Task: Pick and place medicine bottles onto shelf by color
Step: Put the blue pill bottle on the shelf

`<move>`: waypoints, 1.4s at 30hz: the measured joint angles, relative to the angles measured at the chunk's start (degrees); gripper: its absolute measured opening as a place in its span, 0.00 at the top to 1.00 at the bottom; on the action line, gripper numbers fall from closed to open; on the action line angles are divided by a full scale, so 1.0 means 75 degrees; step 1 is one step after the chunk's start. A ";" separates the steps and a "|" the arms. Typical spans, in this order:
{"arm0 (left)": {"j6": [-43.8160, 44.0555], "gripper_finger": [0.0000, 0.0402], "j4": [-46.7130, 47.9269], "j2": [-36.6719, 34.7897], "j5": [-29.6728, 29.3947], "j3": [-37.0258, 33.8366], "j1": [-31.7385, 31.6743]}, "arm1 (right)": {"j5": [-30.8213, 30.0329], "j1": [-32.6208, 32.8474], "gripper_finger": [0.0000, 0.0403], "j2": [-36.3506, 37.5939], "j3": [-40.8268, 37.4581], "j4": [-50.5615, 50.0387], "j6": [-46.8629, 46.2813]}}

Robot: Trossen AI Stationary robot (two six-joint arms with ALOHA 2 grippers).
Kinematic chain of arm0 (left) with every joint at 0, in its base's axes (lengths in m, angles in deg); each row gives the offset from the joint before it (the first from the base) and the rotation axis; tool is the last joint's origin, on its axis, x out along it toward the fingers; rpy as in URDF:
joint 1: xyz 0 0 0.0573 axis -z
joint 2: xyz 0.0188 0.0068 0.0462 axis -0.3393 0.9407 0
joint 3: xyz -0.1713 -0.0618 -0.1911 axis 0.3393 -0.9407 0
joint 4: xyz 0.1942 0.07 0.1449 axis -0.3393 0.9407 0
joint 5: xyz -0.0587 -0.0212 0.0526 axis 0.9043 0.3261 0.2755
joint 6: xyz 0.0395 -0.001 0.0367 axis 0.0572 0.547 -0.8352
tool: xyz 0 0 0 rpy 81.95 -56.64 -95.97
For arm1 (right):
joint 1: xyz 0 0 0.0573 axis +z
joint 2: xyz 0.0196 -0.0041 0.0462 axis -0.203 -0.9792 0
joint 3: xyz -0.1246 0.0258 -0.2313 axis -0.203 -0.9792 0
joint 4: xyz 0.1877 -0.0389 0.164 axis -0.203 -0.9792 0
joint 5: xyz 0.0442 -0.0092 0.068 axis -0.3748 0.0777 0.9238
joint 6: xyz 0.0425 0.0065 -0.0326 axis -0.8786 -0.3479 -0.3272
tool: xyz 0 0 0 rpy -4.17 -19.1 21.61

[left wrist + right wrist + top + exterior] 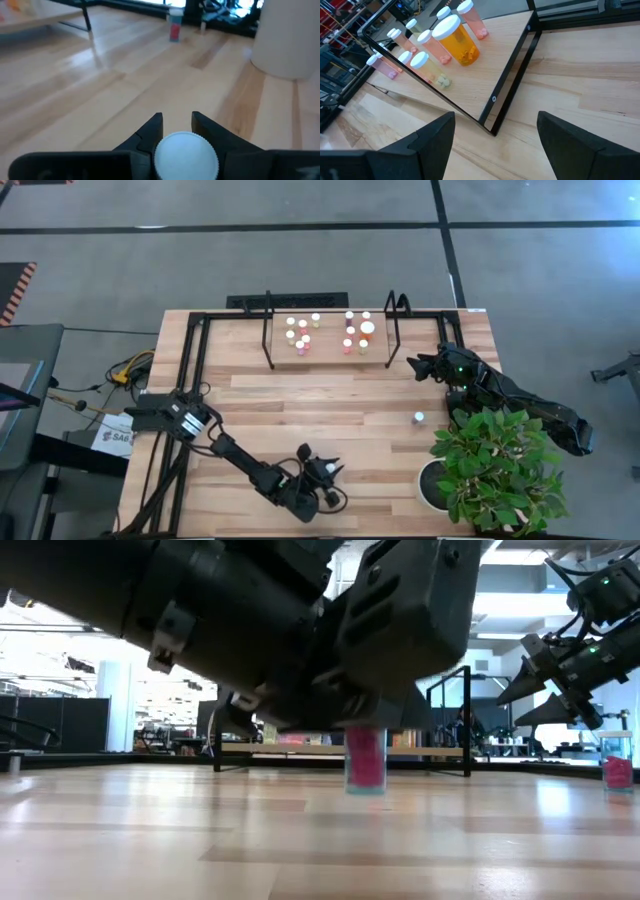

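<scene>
The left end effector [322,471] is down low at the near edge of the worktop [300,405], a bit left of the round white plant pot [432,485]. Its two dark fingers [152,131] are clamped on a small pink bottle [365,759] with a white cap [185,155]. The low view shows this bottle standing upright under the end effector, with its bottom on the wood or just above it; I cannot tell which.

The right end effector [417,366] hangs above the worktop near the right end of the shelf [330,355]. Its fingers [432,137] are spread wide apart and hold nothing. Through its wrist view the shelf's black corner sits just past the fingers.

The shelf stands at the far side of the worktop, in the middle. Many little bottles stand on it in two bunches, one on the left [299,332] and one on the right [356,331]. The right bunch has a bigger orange bottle [456,39] with a wide white cap, and pink ones beside it.

One more pink bottle [418,418] stands alone on the worktop on the right side, between the shelf and the green plant [498,465].
</scene>
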 joint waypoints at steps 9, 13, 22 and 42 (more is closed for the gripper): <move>-0.0592 0.81 0.0134 -0.0524 -0.0537 0.0002 -0.0541 | 0.0000 0.0000 0.24 0.0000 0.0000 0.0002 0.0000; -0.0529 0.80 0.0715 -0.0864 -0.0239 0.0003 -0.1079 | -0.0001 -0.0002 0.24 0.0000 0.0000 0.0002 0.0000; -0.1044 0.80 0.1892 -0.1887 0.1319 0.0003 -0.2816 | -0.0001 -0.0003 0.24 0.0000 0.0000 0.0001 0.0000; -0.1820 0.80 0.1876 -0.2620 0.2637 0.0003 -0.5987 | 0.0000 -0.0002 0.24 0.0000 0.0000 0.0003 0.0000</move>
